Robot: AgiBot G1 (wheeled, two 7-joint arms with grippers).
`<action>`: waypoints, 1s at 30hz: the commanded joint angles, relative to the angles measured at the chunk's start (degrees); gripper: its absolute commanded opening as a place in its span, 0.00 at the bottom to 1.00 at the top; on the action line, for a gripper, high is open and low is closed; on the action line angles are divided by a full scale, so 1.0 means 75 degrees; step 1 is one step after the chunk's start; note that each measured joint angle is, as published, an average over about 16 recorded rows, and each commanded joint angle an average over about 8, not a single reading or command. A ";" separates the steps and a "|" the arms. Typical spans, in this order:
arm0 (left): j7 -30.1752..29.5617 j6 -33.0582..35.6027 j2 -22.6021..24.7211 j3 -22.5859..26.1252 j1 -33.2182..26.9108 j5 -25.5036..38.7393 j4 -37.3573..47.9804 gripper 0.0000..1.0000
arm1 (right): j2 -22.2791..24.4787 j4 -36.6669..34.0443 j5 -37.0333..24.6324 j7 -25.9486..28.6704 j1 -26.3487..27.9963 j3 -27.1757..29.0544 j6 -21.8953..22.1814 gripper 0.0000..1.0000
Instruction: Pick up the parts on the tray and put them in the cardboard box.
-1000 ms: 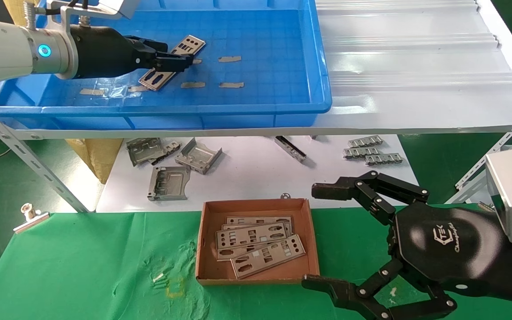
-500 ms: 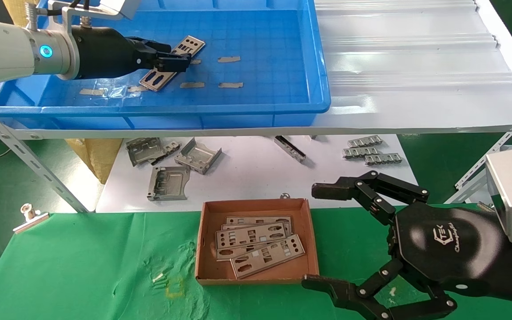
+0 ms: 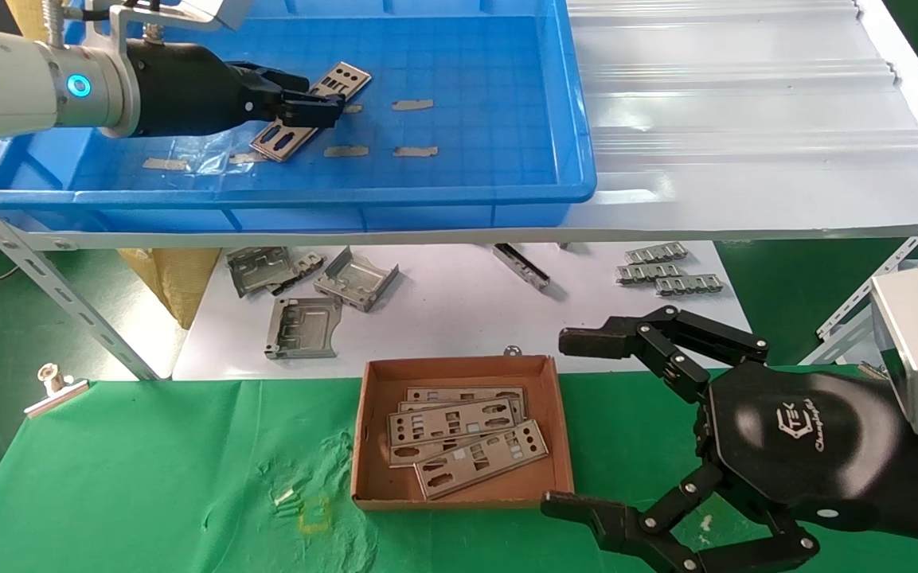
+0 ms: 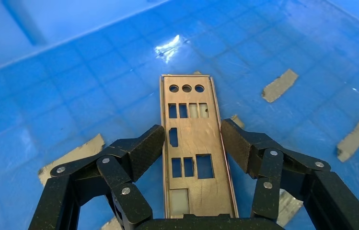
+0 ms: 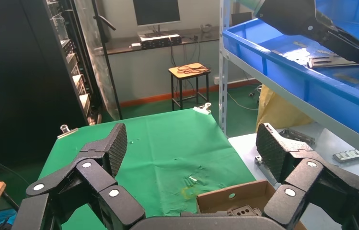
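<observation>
Gripping one part (image 4: 191, 143) by its long edges in the tray (image 3: 506, 171), the left gripper (image 4: 191, 143) shows contact most clearly in the wrist view; the right gripper (image 3: 578, 422) hangs open beside the cardboard box (image 3: 371, 446).

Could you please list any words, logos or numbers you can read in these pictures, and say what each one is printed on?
"TEK": white logo lettering on the black housing of the right gripper, which hangs open beside the cardboard box.
A slanted script word beneath it, starting "Chang": the rest is too small to read.
No text shows on the part between the fingers of the left gripper, on the tray, or on the tape strips.
</observation>
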 commanded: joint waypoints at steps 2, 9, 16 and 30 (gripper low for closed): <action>0.0084 0.0140 -0.0022 -0.0059 -0.0080 -0.0085 -0.0076 0.00 | 0.0000 0.0000 0.0000 0.0000 0.0000 0.0000 0.0000 1.00; 0.0395 0.0705 -0.0123 -0.0206 -0.0274 -0.0306 -0.0207 0.00 | 0.0000 0.0000 0.0000 0.0000 0.0000 0.0000 0.0000 1.00; 0.0736 0.1601 -0.0216 -0.0293 -0.0444 -0.0453 -0.0324 0.00 | 0.0000 0.0000 0.0000 0.0000 0.0000 0.0000 0.0000 1.00; 0.1833 0.4503 -0.0428 -0.0184 -0.0429 -0.0508 -0.0843 0.00 | 0.0000 0.0000 0.0000 0.0000 0.0000 -0.0001 0.0000 1.00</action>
